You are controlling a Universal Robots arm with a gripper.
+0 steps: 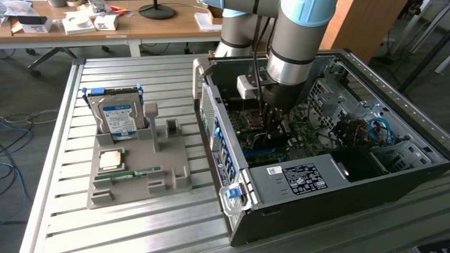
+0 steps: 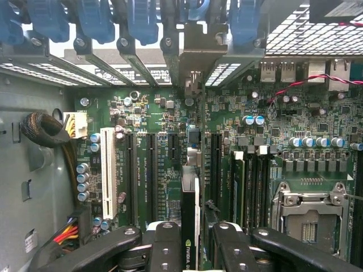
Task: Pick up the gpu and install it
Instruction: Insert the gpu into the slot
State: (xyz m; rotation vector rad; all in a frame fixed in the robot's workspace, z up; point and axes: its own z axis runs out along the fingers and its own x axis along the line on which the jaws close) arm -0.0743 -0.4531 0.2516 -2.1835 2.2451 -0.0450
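Note:
The gpu [image 2: 190, 218] is a thin dark card seen edge-on, with a green logo near my fingers. Its silvery end bracket [image 2: 195, 56] reaches the case's rear slot openings. My gripper [image 2: 191, 246] is shut on the card, one black finger [image 2: 164, 246] on each side. The card stands upright over the green motherboard [image 2: 272, 130], lined up between the long black expansion slots [image 2: 153, 170]; I cannot tell whether its edge sits in a slot. In the exterior view my gripper [image 1: 273, 120] is low inside the open computer case [image 1: 316, 179].
A white slot [image 2: 108, 170], capacitors and the CPU socket [image 2: 309, 218] surround the card. Blue latches [image 2: 93, 22] line the rear of the case. At the exterior view's left a grey holder [image 1: 140, 174] carries a blue-labelled hard drive [image 1: 118, 117] and a green memory stick [image 1: 130, 174].

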